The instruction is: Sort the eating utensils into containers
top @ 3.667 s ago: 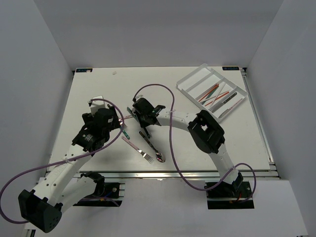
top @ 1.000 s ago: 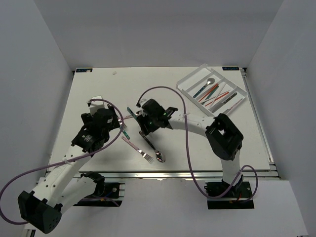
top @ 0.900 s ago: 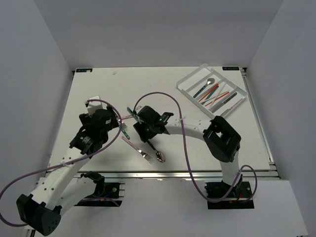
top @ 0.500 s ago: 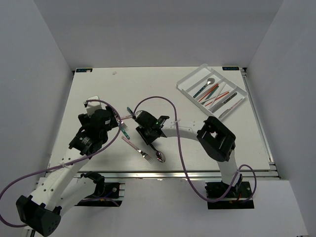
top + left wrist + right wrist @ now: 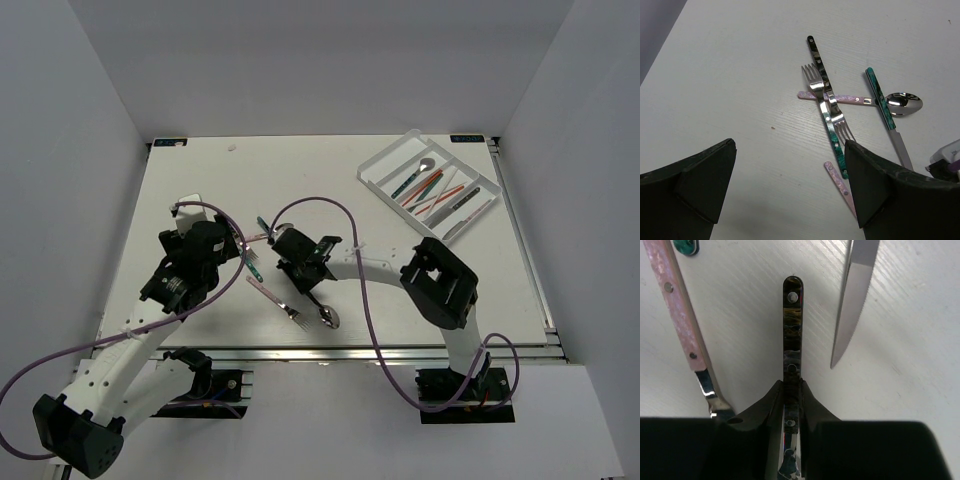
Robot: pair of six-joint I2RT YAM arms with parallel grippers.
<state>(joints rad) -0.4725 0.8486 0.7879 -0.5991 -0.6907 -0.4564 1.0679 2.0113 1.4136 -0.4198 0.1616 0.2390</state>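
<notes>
My right gripper [image 5: 297,268] [image 5: 792,382] is shut on the handle of a dark-handled spoon [image 5: 318,308] [image 5: 792,315] low over the table. A pink-handled fork [image 5: 272,295] [image 5: 680,315] lies to its left and a knife blade [image 5: 852,290] to its right. My left gripper [image 5: 228,247] [image 5: 790,175] is open and empty above the table, beside crossed utensils: a teal-handled fork [image 5: 837,150], a dark-handled piece [image 5: 816,62], a pink-handled spoon [image 5: 840,99] and a teal-handled knife [image 5: 881,102]. The clear divided tray [image 5: 385,160] at the back right holds several utensils [image 5: 430,190].
Grey walls close in the table on the left, back and right. The right arm's purple cable [image 5: 330,205] loops over the middle of the table. A metal rail [image 5: 330,352] runs along the near edge.
My right gripper has moved toward the near edge onto the dark spoon's handle and closed on it. A spoon has appeared in the tray since the oldest frame. The left arm has barely moved.
</notes>
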